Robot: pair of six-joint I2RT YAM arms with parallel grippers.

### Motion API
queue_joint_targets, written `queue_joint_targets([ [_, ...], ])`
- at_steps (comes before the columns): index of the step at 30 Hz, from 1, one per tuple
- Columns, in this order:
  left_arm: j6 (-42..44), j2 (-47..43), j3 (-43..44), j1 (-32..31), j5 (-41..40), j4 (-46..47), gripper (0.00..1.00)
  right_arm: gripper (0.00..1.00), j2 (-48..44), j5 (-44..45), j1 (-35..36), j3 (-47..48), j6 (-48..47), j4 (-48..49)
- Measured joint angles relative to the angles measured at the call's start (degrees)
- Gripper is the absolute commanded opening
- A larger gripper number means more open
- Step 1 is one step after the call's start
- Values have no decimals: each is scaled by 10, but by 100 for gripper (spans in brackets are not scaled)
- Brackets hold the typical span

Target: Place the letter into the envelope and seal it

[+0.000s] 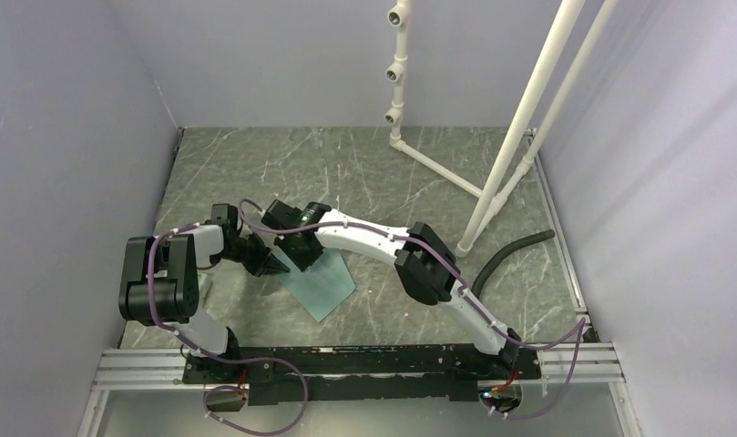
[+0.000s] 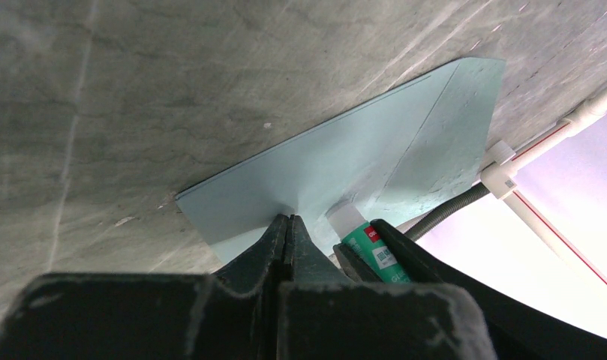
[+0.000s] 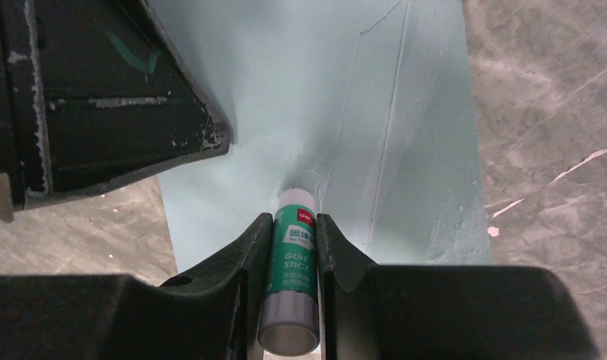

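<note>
Sealing looks to be the step in hand. The right tool (image 3: 294, 225) is clamped on a glue stick (image 3: 291, 262), whose tip touches the envelope (image 3: 285, 90). The envelope lies flat in the bench's (image 1: 392, 173) left half, closer to the near edge. The letter is out of sight, probably already inside. The left tool (image 2: 287, 225) is fully closed and empty, its tips pressing on the envelope's edge. Next, I judge, the stick must be drawn along the flap's border while the paper is held down. The right arm reaches across leftward with its wrist tipped down. The left arm is folded with its elbow high.
</note>
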Motion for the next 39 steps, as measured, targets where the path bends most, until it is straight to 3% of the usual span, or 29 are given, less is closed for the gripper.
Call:
queue_joint_targets([
  [5, 0, 0, 0, 0, 0, 0, 2, 0, -1, -1, -3, -6, 0, 13],
  [14, 0, 3, 0, 1, 4, 2, 2, 0, -73, -40, -7, -124, -11, 34],
  [19, 0, 4, 0, 1, 6, 2, 2, 0, -83, -63, -9, -138, -18, 18],
  [32, 0, 6, 0, 3, 10, 3, 3, 0, 24, -48, -10, 41, -2, -29],
  [39, 0, 7, 0, 3, 11, 3, 2, 0, 23, -32, -10, 37, 7, -9],
])
